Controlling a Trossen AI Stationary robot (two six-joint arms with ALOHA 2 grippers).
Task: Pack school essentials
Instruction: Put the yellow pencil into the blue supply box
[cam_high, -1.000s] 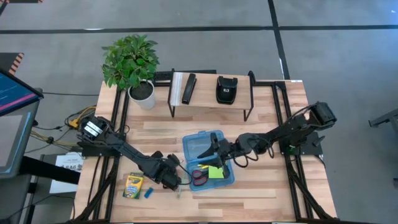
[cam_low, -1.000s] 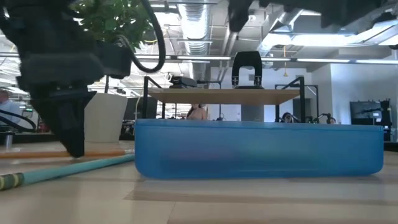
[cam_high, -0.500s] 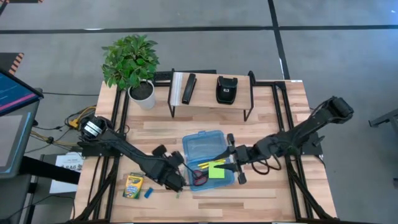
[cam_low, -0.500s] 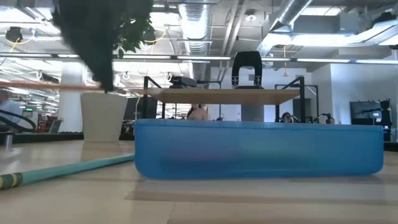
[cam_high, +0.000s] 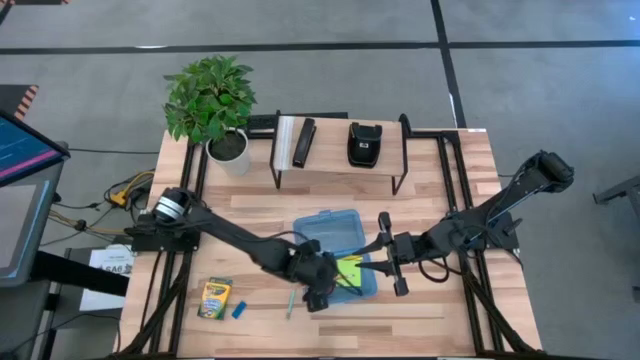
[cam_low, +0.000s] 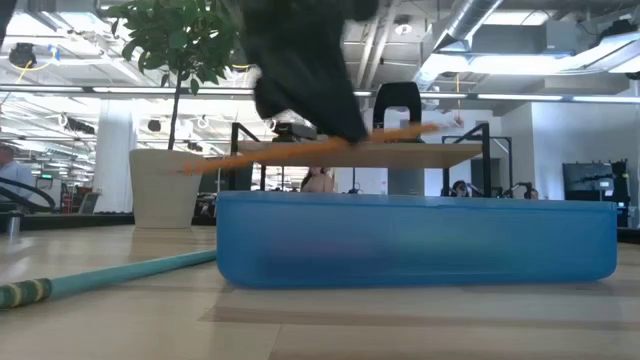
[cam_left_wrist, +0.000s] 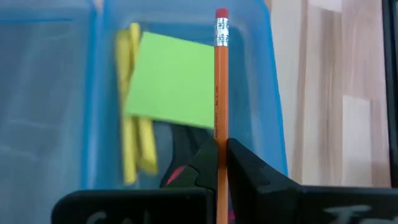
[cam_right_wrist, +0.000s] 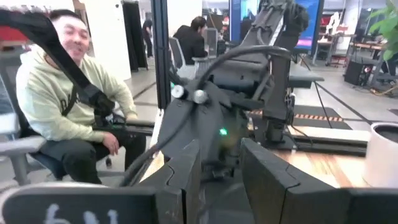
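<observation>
we have just lifted the orange pencil (cam_left_wrist: 221, 112) off the table, our left gripper (cam_left_wrist: 221, 163) clamped on it above the blue case (cam_high: 340, 262), with the green pencil (cam_low: 100, 275) at nine o'clock still to pack.

**Wood, clear plastic and matt black**

You are looking at a table (cam_high: 440, 205) of pale wooden planks with a smooth, faintly shiny finish. The blue case (cam_low: 415, 240) is showing as translucent, glossy plastic. The orange pencil (cam_left_wrist: 221, 112) is looking like painted wood, with a ribbed metal band under its red rubber tip. The lime-green sticky-note pad (cam_left_wrist: 174, 81) is reading as matt paper. The left gripper (cam_left_wrist: 221, 171) is appearing as matt black plastic.
</observation>
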